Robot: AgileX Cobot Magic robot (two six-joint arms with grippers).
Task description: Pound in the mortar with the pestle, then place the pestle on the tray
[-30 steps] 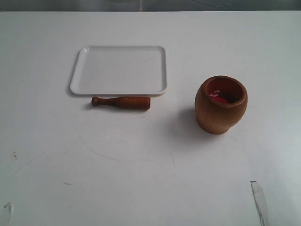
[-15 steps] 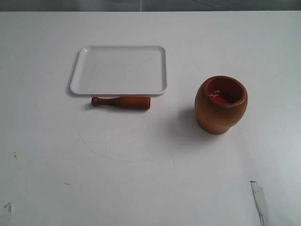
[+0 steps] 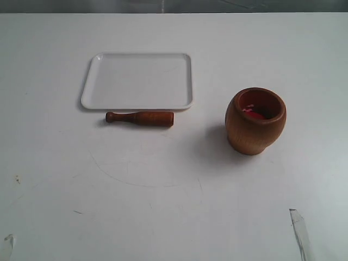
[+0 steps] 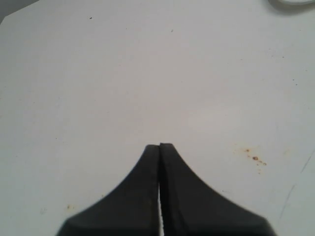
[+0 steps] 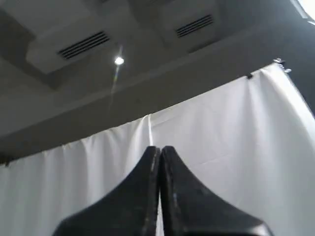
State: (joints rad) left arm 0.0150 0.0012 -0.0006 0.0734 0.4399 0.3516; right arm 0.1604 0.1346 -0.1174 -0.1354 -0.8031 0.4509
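The brown wooden mortar (image 3: 255,120) stands upright on the right of the table, with red bits showing inside it. The dark pestle (image 3: 140,118) lies flat on the table just in front of the white tray (image 3: 137,81), its knob end to the left. Neither arm shows in the exterior view. My left gripper (image 4: 160,146) is shut with nothing in it, above bare white tabletop. My right gripper (image 5: 160,148) is shut too and empty, pointing up at a white curtain and a dark ceiling.
A sliver of the tray's rim (image 4: 290,4) shows at the edge of the left wrist view. Small brown stains (image 4: 255,157) mark the tabletop. A strip of tape (image 3: 299,231) lies near the front right edge.
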